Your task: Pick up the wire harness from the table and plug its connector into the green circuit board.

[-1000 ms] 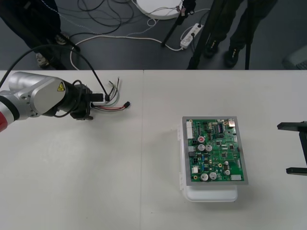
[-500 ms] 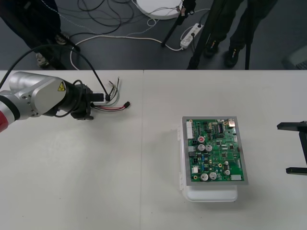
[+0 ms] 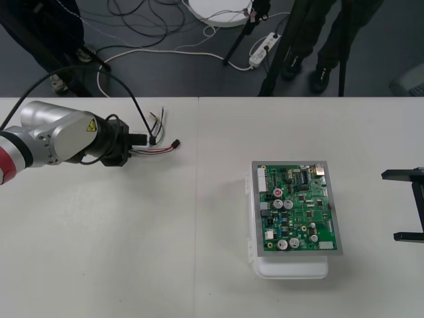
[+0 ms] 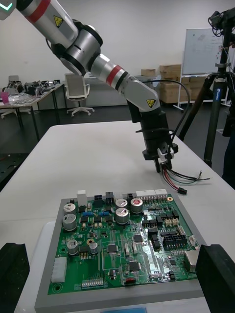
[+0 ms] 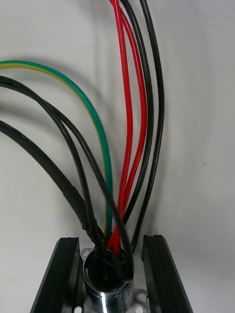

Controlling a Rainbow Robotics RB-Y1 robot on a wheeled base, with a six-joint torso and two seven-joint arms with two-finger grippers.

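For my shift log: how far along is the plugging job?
Done: the left tool is in place around the round metal socket of the thin red, black and green wire harness. In hand: closing the grip at the plain light table. Left: its small black plug is well apart from the green circuit board, so the lift, carry and plugging remain. The right tool waits open at its side.

Open desk between the wires and the board

The stretch of desk [image 3: 205, 199] between the left hand [image 3: 144, 139] and the green circuit board [image 3: 298, 209] lies bare, leaving free passage across. The wire harness [image 3: 162, 148] trails from that hand's closing fingers (its loose ends fan toward the far edge), the only clutter there. The board on its white base [image 3: 291, 268] is the one raised obstacle. The right hand [image 3: 405, 205], spread wide, stands well apart at the desk's right edge.
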